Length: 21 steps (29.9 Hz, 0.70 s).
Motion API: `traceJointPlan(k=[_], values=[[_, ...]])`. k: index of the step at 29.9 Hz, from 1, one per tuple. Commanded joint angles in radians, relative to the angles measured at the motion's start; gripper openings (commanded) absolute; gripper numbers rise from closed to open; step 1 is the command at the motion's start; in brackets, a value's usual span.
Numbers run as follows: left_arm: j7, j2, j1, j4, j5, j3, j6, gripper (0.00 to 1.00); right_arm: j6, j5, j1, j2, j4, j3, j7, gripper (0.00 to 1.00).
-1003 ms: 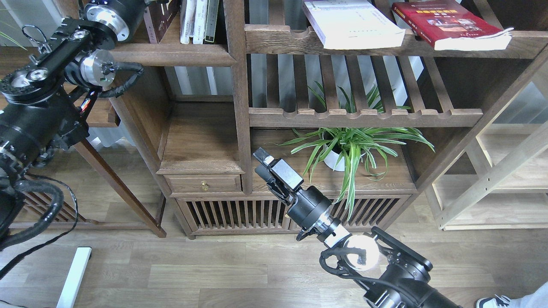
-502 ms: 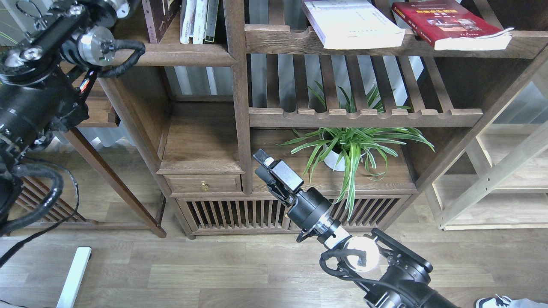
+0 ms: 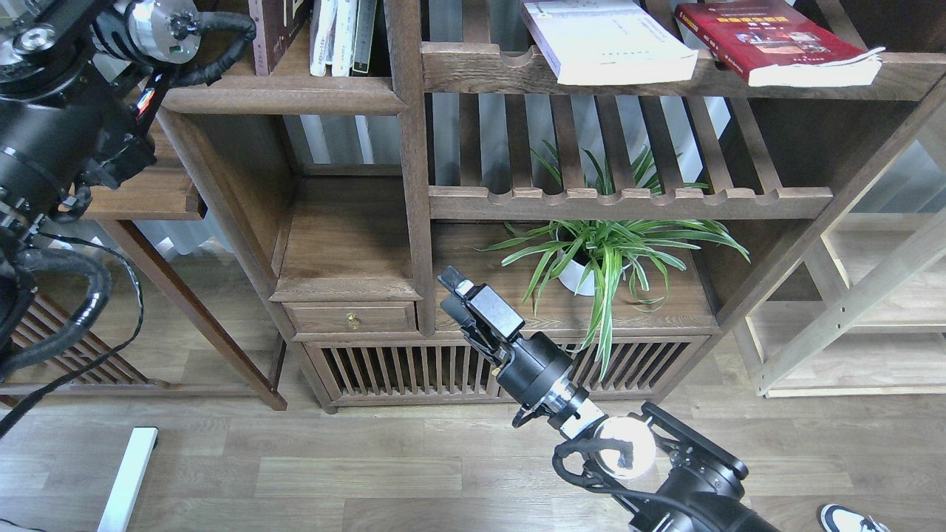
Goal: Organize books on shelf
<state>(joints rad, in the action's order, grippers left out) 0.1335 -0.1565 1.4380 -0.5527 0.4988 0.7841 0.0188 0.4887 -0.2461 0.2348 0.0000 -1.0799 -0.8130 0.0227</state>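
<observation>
The dark brown book [image 3: 275, 33] stands upright at the left of the solid walnut shelf [image 3: 295, 96] at the top left, cut off by the frame's top edge. The thick white book [image 3: 610, 41] and the red photo-cover book [image 3: 776, 41] lie flat on the slatted shelf at the top right, overhanging its front rail. My left arm rises out of view at the top left, so its gripper is hidden. My right gripper [image 3: 452, 288] hangs empty low in front of the cabinet, fingers dark and close together.
Thin white and dark-spined books [image 3: 340, 37] stand next to the brown book. A potted spider plant [image 3: 599, 251] sits on the lower board right of my right gripper. A drawer [image 3: 353, 318] and a slatted cabinet front lie below. A pale wooden rack [image 3: 872, 295] stands at the right.
My left arm has moved up and left, its wrist now leaving the frame's top. The brown book stands as before on the shelf. My right arm has barely moved.
</observation>
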Motion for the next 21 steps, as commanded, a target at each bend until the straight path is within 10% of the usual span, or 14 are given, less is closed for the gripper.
traceJointPlan(k=[1, 21], values=[[0.0, 0.0, 0.007, -0.001, 0.0, 0.004, 0.0, 0.32, 0.0, 0.002, 0.001, 0.0, 0.0, 0.0, 0.0, 0.98], [0.014, -0.043, 0.025, -0.016, -0.025, 0.021, -0.016, 0.41, 0.0, 0.007, 0.001, 0.0, -0.002, -0.008, -0.001, 0.98]])
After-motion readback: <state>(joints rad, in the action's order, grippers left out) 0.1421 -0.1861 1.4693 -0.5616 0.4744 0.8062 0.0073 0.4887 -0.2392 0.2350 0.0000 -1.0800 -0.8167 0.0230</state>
